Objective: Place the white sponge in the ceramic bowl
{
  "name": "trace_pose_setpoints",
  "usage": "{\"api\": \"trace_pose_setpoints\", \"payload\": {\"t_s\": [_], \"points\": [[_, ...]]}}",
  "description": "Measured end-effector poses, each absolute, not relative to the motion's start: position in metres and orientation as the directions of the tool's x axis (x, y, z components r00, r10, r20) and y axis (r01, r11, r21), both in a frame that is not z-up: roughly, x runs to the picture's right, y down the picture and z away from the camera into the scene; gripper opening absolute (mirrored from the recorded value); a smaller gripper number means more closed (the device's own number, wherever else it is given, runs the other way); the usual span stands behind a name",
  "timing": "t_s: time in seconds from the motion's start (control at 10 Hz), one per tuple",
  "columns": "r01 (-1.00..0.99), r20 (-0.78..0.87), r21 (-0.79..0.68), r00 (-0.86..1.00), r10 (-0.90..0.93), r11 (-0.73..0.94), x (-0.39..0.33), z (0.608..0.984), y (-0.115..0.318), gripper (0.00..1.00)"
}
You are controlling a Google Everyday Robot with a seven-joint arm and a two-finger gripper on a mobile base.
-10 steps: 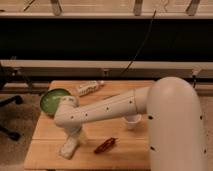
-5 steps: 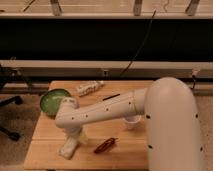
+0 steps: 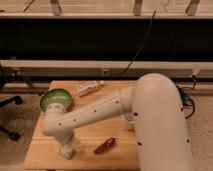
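Gripper (image 3: 66,149) down at table (image 3: 42,152), lower left of frame; open or closed: cannot tell. Sponge not distinguishable from its pale tip. Green bowl (image 3: 56,100) upper left, apart.

The arm (image 3: 100,112) is being extended leftward from the large shoulder housing (image 3: 160,120) at right and bent downward at the elbow (image 3: 54,127). The end effector (image 3: 67,149) is being held pointing down, low over the front-left area of the tabletop (image 3: 42,156).
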State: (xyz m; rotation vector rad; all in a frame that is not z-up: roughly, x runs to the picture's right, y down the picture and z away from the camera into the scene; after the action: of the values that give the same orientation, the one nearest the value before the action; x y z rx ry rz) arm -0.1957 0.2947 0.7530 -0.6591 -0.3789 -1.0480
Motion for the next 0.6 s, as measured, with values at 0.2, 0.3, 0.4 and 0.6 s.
{"api": "trace_pose_setpoints", "payload": {"t_s": [0.2,0.3,0.4,0.6], "points": [[0.89,0.596,-0.323,0.456,-0.661,0.322,-0.196,0.753,0.304,0.8],[0.891,0.61,-0.321,0.453,-0.65,0.32,-0.197,0.753,0.309,0.78],[0.892,0.621,-0.317,0.451,-0.641,0.321,-0.197,0.753,0.312,0.7],[0.895,0.636,-0.307,0.447,-0.63,0.324,-0.198,0.753,0.315,0.52]]}}
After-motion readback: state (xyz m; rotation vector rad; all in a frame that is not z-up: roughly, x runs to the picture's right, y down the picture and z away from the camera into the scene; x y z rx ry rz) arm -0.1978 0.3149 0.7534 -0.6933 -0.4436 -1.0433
